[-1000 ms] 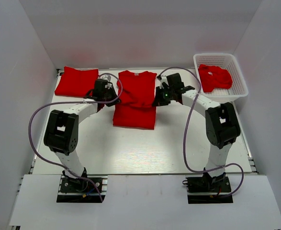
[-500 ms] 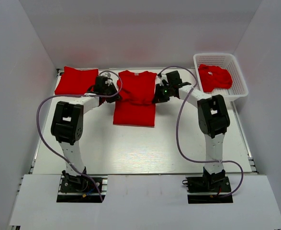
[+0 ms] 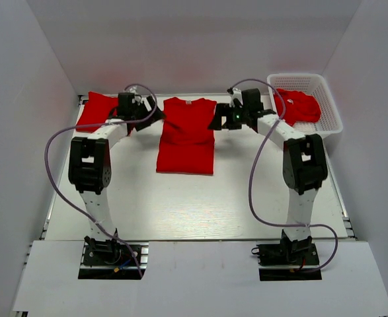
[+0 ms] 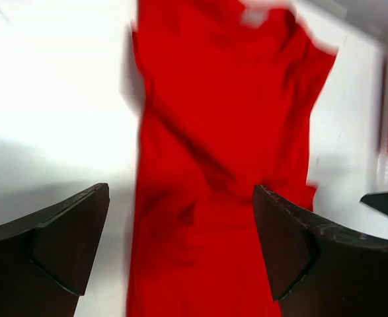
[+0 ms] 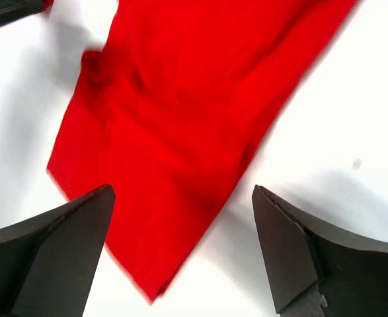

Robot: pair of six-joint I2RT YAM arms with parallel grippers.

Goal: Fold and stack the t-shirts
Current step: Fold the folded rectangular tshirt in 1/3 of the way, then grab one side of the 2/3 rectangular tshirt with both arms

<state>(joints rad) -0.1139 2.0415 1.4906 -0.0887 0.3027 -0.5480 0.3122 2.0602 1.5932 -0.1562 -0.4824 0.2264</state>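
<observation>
Tabletop [image 3: 180,201], spread end effectors [image 3: 156,117] [image 3: 215,123] flanking t-shirt [image 3: 187,135]

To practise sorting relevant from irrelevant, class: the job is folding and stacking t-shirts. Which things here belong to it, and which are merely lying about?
Belong to the job:
- middle t-shirt, laid flat
- back-left t-shirt, folded
- crumpled t-shirt, back right

Merely lying about:
- white mesh basket, holding the crumpled one

left arm [image 3: 88,173] and right arm [image 3: 305,170] both reaching far forward, wrists turned inward toward each other, left tool [image 3: 153,113] jaws wide apart, gripping nothing, right tool [image 3: 217,122] jaws wide apart, gripping nothing
</observation>
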